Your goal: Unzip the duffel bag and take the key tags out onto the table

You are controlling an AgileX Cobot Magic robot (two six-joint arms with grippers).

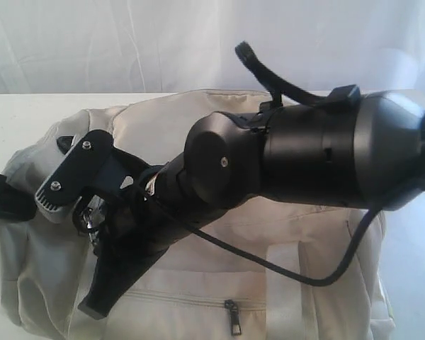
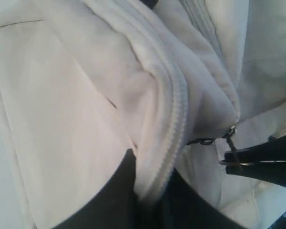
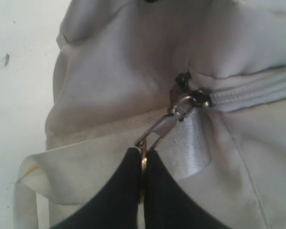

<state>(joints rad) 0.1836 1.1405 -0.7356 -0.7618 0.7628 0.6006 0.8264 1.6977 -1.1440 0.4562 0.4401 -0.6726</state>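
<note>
The cream-beige duffel bag (image 1: 219,283) lay on the white table (image 1: 28,113), filling the lower half of the exterior view, with a side-pocket zipper pull (image 1: 232,315) hanging on its near face. The right arm (image 1: 326,152) reached across the bag toward its left end. In the right wrist view, the right gripper (image 3: 143,164) had its black fingers (image 3: 119,191) pressed together on the metal ring pull (image 3: 143,162), which linked through a flat puller (image 3: 162,129) to the slider (image 3: 193,100) at the end of the grey zipper (image 3: 252,90). In the left wrist view, the left gripper (image 2: 150,191) pinched a fold of bag fabric beside the zipper teeth (image 2: 174,124). The key tags were not visible.
</note>
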